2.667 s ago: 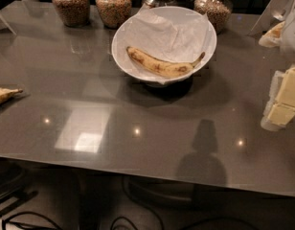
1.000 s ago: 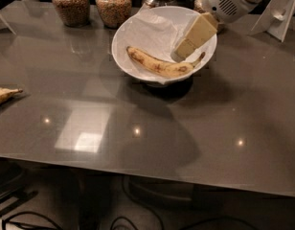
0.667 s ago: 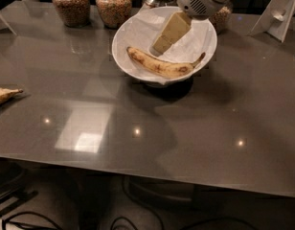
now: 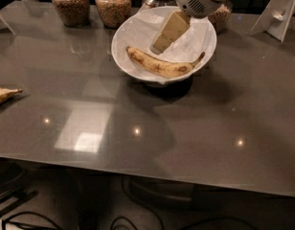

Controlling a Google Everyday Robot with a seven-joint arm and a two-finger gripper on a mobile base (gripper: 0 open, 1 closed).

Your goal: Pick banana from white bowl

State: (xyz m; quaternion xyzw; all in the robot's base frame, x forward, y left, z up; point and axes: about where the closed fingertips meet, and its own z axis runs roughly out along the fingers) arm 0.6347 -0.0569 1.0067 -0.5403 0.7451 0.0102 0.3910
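Because likely soft and bruise-prone, take the spotted banana (image 4: pixel 159 67) gently mid-length; pincer (image 4: pixel 157 46) poised above it inside the white bowl (image 4: pixel 122 31) (released or clenched: cannot tell).

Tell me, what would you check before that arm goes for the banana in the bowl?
1. The banana lies in the white bowl, fully in view: ok.
2. The white bowl stands upright on the table: ok.
3. The gripper hangs over the bowl, well above the banana: ok.
4. The gripper touches the banana: no.
5. The other banana, at the table's left edge, lies far from the gripper: ok.
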